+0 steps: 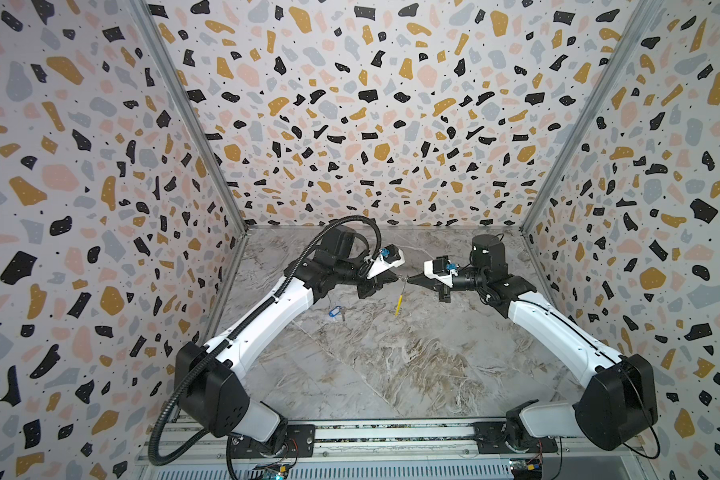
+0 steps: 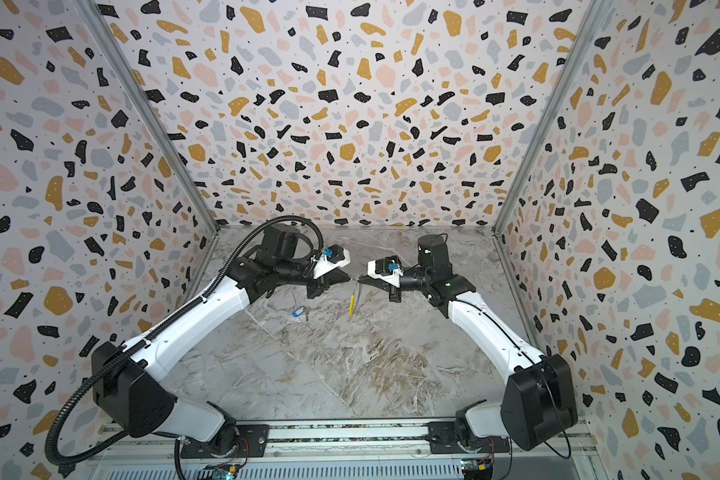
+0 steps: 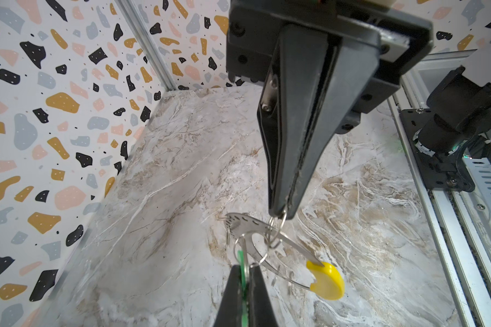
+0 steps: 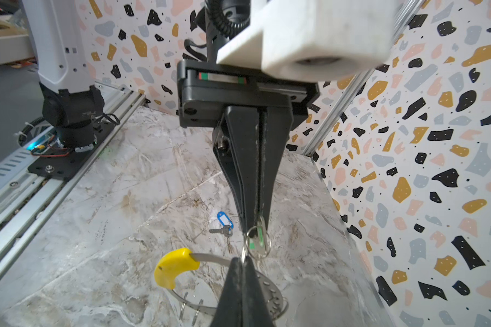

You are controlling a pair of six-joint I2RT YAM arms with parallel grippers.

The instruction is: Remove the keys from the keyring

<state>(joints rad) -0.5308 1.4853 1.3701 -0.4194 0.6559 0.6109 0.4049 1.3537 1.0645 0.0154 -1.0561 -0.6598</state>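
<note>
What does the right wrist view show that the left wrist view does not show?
Only the right wrist view: the blue-tagged key lies loose on the table, apart from the keyring; the left arm's base is in sight. Only the left wrist view: the right arm's base. Both: the keyring with its yellow sleeve, the left gripper shut on the green-tagged key, and the right gripper shut on a small ring threaded on the keyring.
</note>
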